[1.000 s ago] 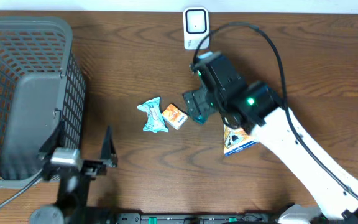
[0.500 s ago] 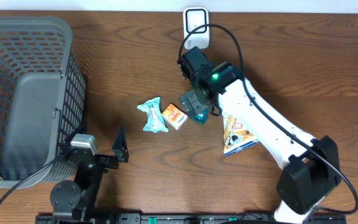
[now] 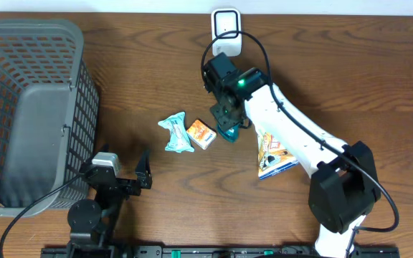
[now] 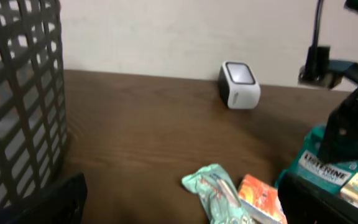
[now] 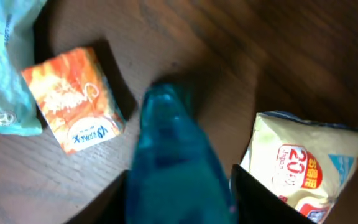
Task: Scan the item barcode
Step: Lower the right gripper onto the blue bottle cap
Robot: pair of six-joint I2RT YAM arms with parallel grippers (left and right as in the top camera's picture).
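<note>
Our right gripper (image 3: 226, 118) hangs over the teal bottle (image 3: 228, 131) near the middle of the table (image 3: 378, 64). From its wrist camera we see the bottle lying between the jaws, with the dark right finger (image 5: 250, 202) just beside the bottle's edge. We cannot tell whether the jaws clamp it, because the bottle is blurred in that view. Our left gripper (image 3: 140, 174) is held high at the near edge with its jaws spread wide, well apart from every item.

By size, we take the brown wooden table first. Next comes the grey mesh basket (image 3: 20, 107), which fills the left side and stands just beside our left arm. The snack bag (image 3: 274, 156) lies flat to the right of the bottle, partly under our right arm. The white scanner (image 3: 225, 29) stands upright at the far edge, beyond the bottle and close to the right wrist. The pale blue packet (image 3: 174, 134) lies crumpled left of centre. The bottle, our item to scan, rests on the wood, and in the left wrist view we can read Listerine on its label. Smallest is the orange box (image 3: 201, 134), which lies between the packet and the bottle, just beside each
</note>
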